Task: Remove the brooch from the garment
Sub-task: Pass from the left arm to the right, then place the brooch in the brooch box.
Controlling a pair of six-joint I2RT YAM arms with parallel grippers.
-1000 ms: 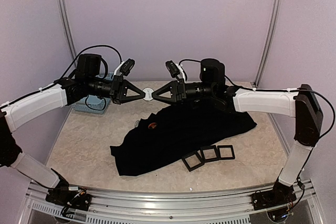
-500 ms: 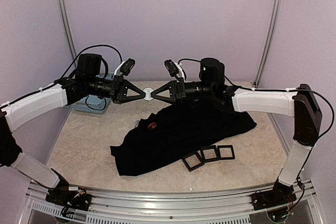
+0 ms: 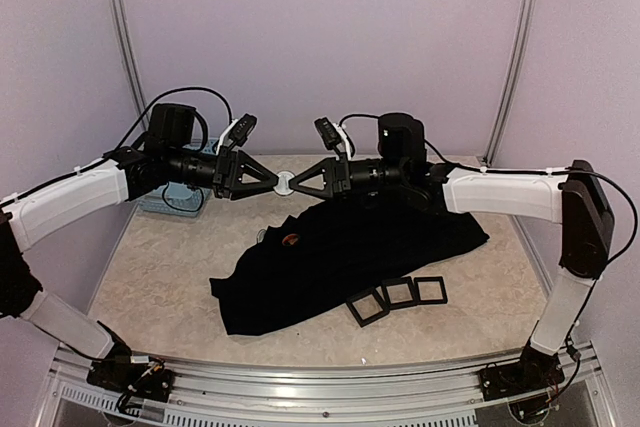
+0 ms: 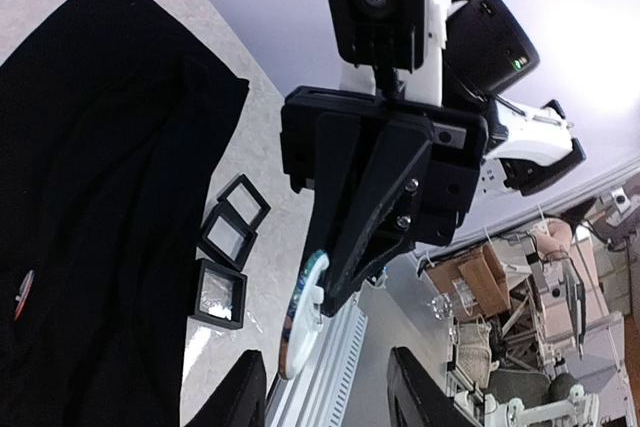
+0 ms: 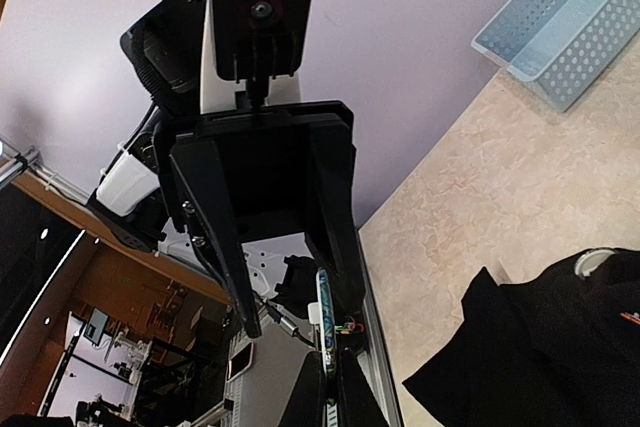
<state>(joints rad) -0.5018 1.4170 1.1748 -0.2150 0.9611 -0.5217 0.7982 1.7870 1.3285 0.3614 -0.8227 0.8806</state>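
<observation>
The light-blue perforated plastic basket (image 5: 575,42) sat at the upper right of the right wrist view, its contents not discernible. Mid-frame from above, the round white brooch (image 3: 285,183) was pinched in the closed right tool (image 3: 293,185). The left tool (image 3: 274,184) stood parted around it, above the black fabric garment (image 3: 350,247) on the counter (image 3: 170,277).

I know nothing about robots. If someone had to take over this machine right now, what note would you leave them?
Left gripper: open, tips close to the small round white brooch, not gripping it.
Right gripper: shut on the brooch, holding it in the air.
The large black fabric garment lies crumpled on the beige table, three black square frames at its near edge. The light-blue plastic basket is far left.
Done: brooch off the garment.
Left: set it down. There is a small orange spot on the garment; cannot tell what.
</observation>
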